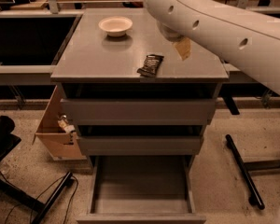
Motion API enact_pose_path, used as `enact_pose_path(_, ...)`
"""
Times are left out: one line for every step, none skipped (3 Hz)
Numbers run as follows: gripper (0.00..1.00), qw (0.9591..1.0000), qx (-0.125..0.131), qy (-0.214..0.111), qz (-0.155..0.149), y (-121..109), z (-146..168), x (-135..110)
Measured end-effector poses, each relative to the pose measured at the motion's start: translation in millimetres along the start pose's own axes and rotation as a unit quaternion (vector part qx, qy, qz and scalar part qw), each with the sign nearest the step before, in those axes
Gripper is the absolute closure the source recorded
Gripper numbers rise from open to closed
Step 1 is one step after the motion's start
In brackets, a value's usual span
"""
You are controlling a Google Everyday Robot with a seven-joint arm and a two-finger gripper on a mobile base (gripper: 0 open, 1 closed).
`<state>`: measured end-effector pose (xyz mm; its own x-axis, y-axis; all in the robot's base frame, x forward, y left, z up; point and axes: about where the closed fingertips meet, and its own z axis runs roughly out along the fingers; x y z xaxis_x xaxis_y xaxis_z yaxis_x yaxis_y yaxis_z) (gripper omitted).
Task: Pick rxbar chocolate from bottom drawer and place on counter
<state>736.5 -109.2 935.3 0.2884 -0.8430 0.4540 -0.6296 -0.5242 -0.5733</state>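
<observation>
The rxbar chocolate [150, 65], a small black wrapped bar, lies flat on the grey counter [93, 57] near its front edge, a little right of the middle. My gripper [179, 45] hangs well above the counter, behind and to the right of the bar and apart from it. My white arm [224, 29] hides most of the gripper. The bottom drawer [140, 181] is pulled out at the base of the cabinet, and its grey floor shows nothing on it.
A white bowl [115, 25] stands on the counter at the back left. The two upper drawer fronts [137, 111] are closed. An open cardboard box [56, 132] sits left of the cabinet. A black chair base and cables [18, 190] lie at the lower left, a black bar [242, 171] on the floor at the right.
</observation>
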Motion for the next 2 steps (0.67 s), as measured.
enact_pose_path(0.00, 0.9999, 0.006, -0.009, 0.008, 0.9, -2.0, 2.7)
enact_pose_path(0.00, 0.9949, 0.069, -0.022, 0.071, 23.7, -43.8, 32.5)
